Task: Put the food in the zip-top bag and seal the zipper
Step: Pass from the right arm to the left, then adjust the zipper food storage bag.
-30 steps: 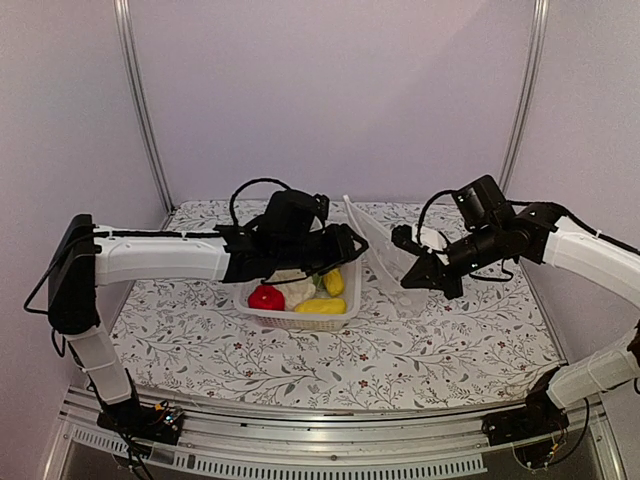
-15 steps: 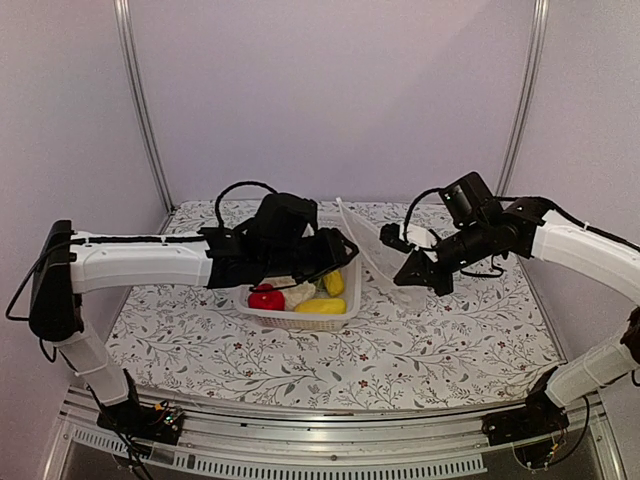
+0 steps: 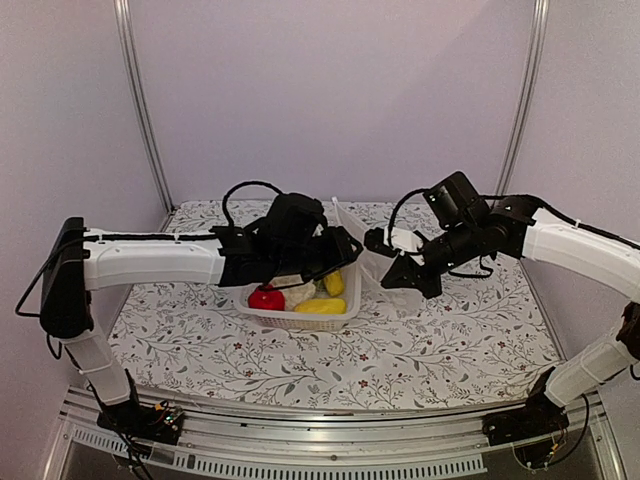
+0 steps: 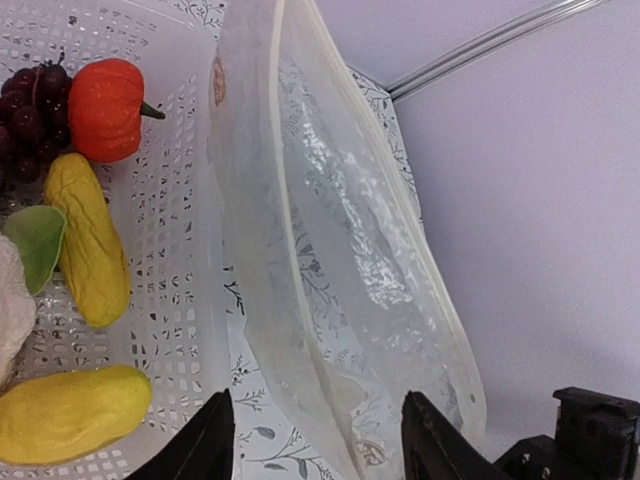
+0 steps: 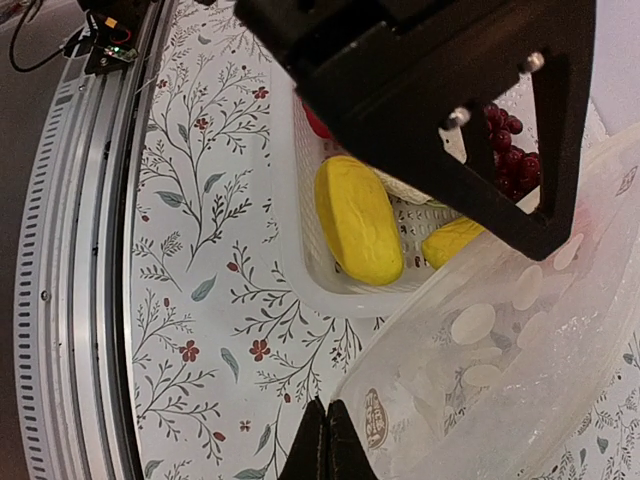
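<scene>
While the right claw (image 5: 325, 410) pinches the zip-top bag (image 5: 520, 330) (closed to a point), left claw (image 4: 316, 402) spread wide, bag's edge between.

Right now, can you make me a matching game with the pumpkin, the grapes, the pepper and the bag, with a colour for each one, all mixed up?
Things:
1. pumpkin
2. grapes
3. pepper
4. bag

Colours:
A. dark purple
B. see-through with white spots
C. orange
D. red

Right pairs: 1-C, 2-A, 3-D, 4-B.
</scene>
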Controlling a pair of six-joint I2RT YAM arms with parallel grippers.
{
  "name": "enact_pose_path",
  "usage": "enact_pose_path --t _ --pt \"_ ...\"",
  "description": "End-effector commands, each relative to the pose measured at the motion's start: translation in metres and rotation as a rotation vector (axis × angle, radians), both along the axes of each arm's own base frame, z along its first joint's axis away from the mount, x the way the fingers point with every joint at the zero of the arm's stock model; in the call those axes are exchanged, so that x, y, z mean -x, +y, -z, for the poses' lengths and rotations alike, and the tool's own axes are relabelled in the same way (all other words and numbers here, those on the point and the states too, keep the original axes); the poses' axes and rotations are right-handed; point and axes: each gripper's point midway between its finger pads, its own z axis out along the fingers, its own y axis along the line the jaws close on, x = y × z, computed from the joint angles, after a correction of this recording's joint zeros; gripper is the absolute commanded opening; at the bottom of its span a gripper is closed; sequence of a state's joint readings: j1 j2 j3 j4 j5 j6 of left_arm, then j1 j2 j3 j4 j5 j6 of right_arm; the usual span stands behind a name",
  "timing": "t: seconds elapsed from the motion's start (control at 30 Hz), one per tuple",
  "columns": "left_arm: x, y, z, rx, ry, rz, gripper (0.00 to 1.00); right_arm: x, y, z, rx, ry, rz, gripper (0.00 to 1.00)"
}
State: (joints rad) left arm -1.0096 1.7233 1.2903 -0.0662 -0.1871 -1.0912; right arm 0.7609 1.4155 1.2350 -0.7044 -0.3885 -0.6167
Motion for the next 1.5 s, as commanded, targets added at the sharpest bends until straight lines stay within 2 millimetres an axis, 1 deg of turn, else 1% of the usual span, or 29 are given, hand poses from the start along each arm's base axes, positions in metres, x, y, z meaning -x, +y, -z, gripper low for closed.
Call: enact_pose_path --t 0.0,0.07,0.13,0.17,0.23,0.33,0.4,0.43,0.47,0.57,0.6,0.67,0.73,0.83,0.9,0.93,1.03,1.1,1.23,1.27,1.3,1.33,1.4,1.47 --pt "-0.019 -0.006 0.001 -0.031 -0.006 0.015 0.54 0.000 0.001 0.003 0.028 -0.010 0.009 0.00" --pt "-0.022 -0.007 0.007 -0.037 0.013 0.023 0.51 0.001 0.000 0.003 0.030 -0.010 0.008 0.00" --pt "-0.022 -0.007 0.011 -0.031 0.022 0.024 0.40 0.002 0.000 0.000 0.024 -0.013 0.009 0.00" --pt "-0.020 -0.007 0.013 -0.025 0.026 0.026 0.35 0.002 0.000 -0.003 0.018 -0.014 0.011 0.03" --pt "-0.018 -0.006 0.017 -0.015 0.030 0.027 0.27 0.001 0.001 -0.011 0.002 -0.014 0.024 0.16" --pt "-0.015 -0.006 0.020 0.000 0.026 0.031 0.16 -0.007 0.005 -0.030 -0.032 -0.025 0.069 0.37" --pt "-0.013 -0.007 0.023 -0.001 0.030 0.033 0.11 -0.021 0.008 -0.041 -0.046 -0.052 0.121 0.43" --pt "-0.014 -0.011 0.017 0.028 0.009 0.036 0.09 -0.030 0.010 -0.046 -0.051 -0.061 0.165 0.45" --pt "-0.013 -0.012 0.015 0.035 0.003 0.037 0.07 -0.037 0.011 -0.049 -0.053 -0.072 0.192 0.46" --pt "-0.009 -0.017 0.011 0.054 -0.012 0.044 0.06 -0.067 0.013 -0.048 -0.028 -0.115 0.307 0.50" --pt "-0.008 -0.018 0.009 0.060 -0.019 0.043 0.06 -0.076 0.013 -0.040 0.000 -0.120 0.336 0.51" --pt "-0.007 -0.020 0.004 0.072 -0.030 0.044 0.06 -0.086 0.014 -0.032 0.022 -0.118 0.377 0.52" --pt "-0.004 -0.021 0.000 0.081 -0.043 0.043 0.06 -0.093 0.016 -0.024 0.035 -0.103 0.405 0.53" --pt "-0.003 -0.021 -0.004 0.086 -0.051 0.034 0.01 -0.102 0.015 -0.019 0.047 -0.104 0.459 0.53" --pt "-0.001 -0.021 -0.007 0.089 -0.055 0.032 0.00 -0.110 0.009 -0.015 0.073 -0.130 0.505 0.51" --pt "-0.001 -0.021 -0.008 0.089 -0.058 0.031 0.00 -0.114 0.006 -0.014 0.085 -0.144 0.526 0.49" --pt "0.000 -0.022 -0.008 0.087 -0.059 0.028 0.00 -0.123 0.000 -0.011 0.110 -0.179 0.575 0.34" --pt "0.000 -0.022 -0.005 0.080 -0.053 0.023 0.00 -0.129 -0.005 -0.014 0.117 -0.207 0.605 0.26" --pt "-0.002 -0.020 0.006 0.063 -0.032 0.005 0.00 -0.137 -0.013 -0.029 0.121 -0.272 0.653 0.21" --pt "-0.003 -0.020 0.008 0.061 -0.030 0.002 0.00 -0.137 -0.014 -0.033 0.117 -0.278 0.655 0.19" --pt "-0.003 -0.021 0.009 0.062 -0.030 0.001 0.00 -0.136 -0.014 -0.037 0.109 -0.283 0.653 0.14" --pt "-0.004 -0.021 0.009 0.062 -0.031 -0.001 0.00 -0.135 -0.014 -0.038 0.107 -0.283 0.651 0.07" --pt "-0.005 -0.022 0.008 0.065 -0.035 -0.007 0.00 -0.131 -0.012 -0.036 0.106 -0.262 0.627 0.00" --pt "-0.008 -0.020 0.006 0.070 -0.048 -0.021 0.00 -0.122 -0.005 -0.032 0.085 -0.206 0.592 0.00"
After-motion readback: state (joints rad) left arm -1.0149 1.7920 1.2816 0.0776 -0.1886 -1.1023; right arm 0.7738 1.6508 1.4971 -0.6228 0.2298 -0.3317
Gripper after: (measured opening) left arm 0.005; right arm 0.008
